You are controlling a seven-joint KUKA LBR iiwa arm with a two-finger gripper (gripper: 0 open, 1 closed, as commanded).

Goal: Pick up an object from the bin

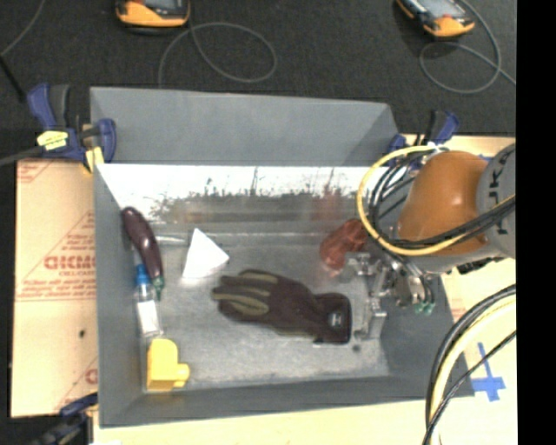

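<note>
Starting at the near side of the bin [261, 395]: a yellow block [165, 365] sits at about 7 o'clock, right up against the near end of a clear tube. Next up is a dark glove [278, 304] lying flat across the middle, fingers pointing to 9 and cuff toward 4. The gripper [369, 335] hangs right at that cuff end, so I'd guess the glove is the pick. Honestly can't tell if the gripper is released or clenched, and I don't see anything clearly caught in it. What worries me is that the glove is floppy. If only the cuff edge gets pinched, it could slide out on the lift or drag along the floor. The right wall is also just beside the gripper, so a small drift toward 3 could bump it. A reddish-brown lump [337, 245] at about 2 is near enough to get nudged too. Over at 9 there's a clear tube with a blue bit [145, 304], and beyond it a dark maroon thing [143, 243] around 10, with a white scrap [204, 256] just beside it. The bin floor is speckled grey metal and the far wall looks scuffed. Past the bin it's a black floor [304, 52] with looped cables and two orange-and-black gadgets [152, 10] around 12.
</note>
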